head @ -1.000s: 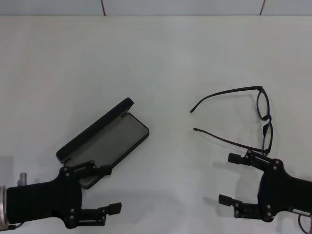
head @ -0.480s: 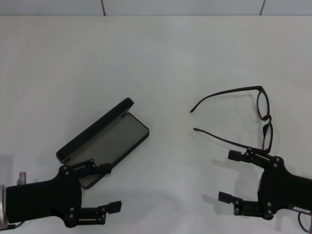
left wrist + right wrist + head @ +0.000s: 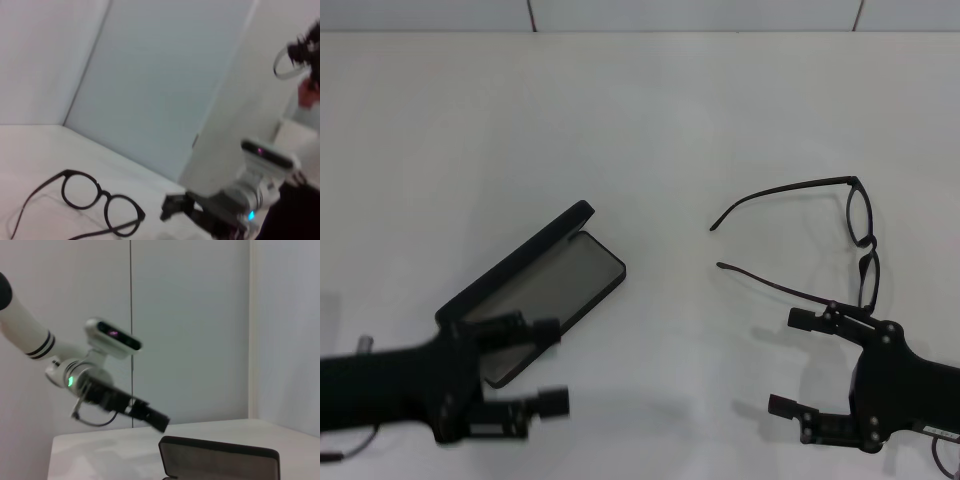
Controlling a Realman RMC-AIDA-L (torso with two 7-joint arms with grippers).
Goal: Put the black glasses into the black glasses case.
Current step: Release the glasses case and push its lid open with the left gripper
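Glasses: black glasses (image 3: pixel 820 240) lie unfolded at 12 o'clock from right gripper (image 3: pixel 798 362), fingers spread, empty, nearer arm. Black glasses case (image 3: pixel 535 283) lies open at 9 o'clock; left gripper (image 3: pixel 552 365) spread beside it.

Your left gripper (image 3: pixel 552 366) is smeared with blur and covers the near end of the black glasses case (image 3: pixel 545 290). The right gripper (image 3: pixel 798 362) is just below the near lens of the black glasses (image 3: pixel 862 232).
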